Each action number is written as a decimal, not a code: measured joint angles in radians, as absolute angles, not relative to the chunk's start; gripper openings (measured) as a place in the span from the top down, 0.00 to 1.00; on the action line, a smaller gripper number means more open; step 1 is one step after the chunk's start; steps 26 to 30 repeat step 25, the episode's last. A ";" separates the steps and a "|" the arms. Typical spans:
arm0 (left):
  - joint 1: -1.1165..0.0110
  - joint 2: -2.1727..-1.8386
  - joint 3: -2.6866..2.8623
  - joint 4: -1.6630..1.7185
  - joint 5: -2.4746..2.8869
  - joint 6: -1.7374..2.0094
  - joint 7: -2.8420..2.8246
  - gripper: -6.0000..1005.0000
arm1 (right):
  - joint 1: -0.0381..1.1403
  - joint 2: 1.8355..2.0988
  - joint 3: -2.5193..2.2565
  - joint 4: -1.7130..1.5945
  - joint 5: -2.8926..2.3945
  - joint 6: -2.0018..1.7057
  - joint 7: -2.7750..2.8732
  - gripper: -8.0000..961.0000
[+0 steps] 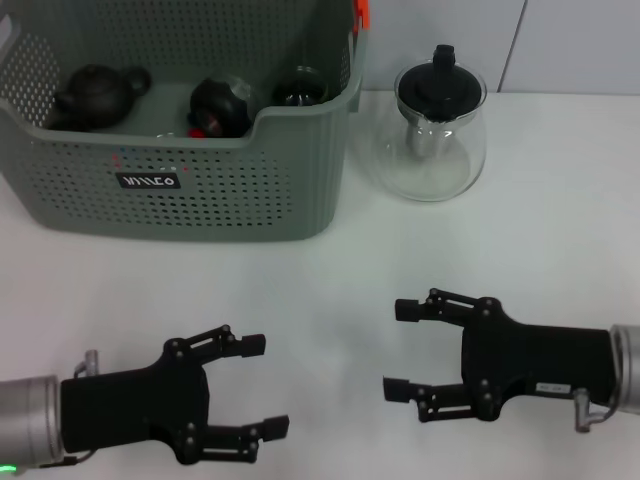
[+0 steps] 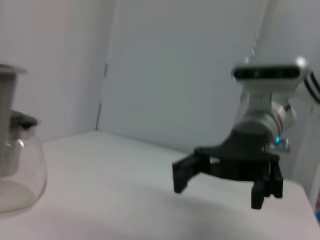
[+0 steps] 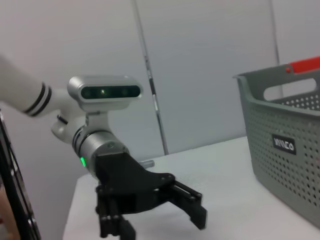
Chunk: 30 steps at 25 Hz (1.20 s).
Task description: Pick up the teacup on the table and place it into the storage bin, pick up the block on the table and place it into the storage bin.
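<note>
Nearest the camera, the left gripper (image 1: 263,385) is seen hovering over the near edge of the white table (image 1: 330,290), fingers spread apart with nothing held. The right gripper (image 1: 400,350) is parked close to the same edge on the other side, also spread wide and empty. Both are kept well apart from everything else.

The storage bin (image 1: 200,185) is set at the far left of the table, logo label (image 1: 148,181) facing forward and an orange tab (image 1: 361,12) stuck on its far right rim. A few dark items are seen inside it: a dark teapot (image 1: 98,93) by the left wall, plus two dark rounded pieces (image 1: 222,104) that can't really be identified. A glass teapot (image 1: 436,130) with a black lid is stood just beside the bin's right wall, near the far edge.

Plain pale wall panels (image 3: 210,65) are seen behind the table.
</note>
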<state>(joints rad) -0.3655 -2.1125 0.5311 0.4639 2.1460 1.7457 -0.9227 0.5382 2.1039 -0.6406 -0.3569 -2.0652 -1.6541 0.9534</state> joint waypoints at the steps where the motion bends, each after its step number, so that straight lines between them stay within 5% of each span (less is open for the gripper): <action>1: -0.369 -2.113 0.534 0.458 2.150 1.737 -0.911 0.07 | 0.538 2.104 -0.640 -0.347 -2.065 -1.650 0.920 0.02; 30: -0.414 -2.089 0.531 0.472 2.165 1.771 -0.914 0.07 | 0.519 2.099 -0.607 -0.344 -2.066 -1.654 0.851 0.02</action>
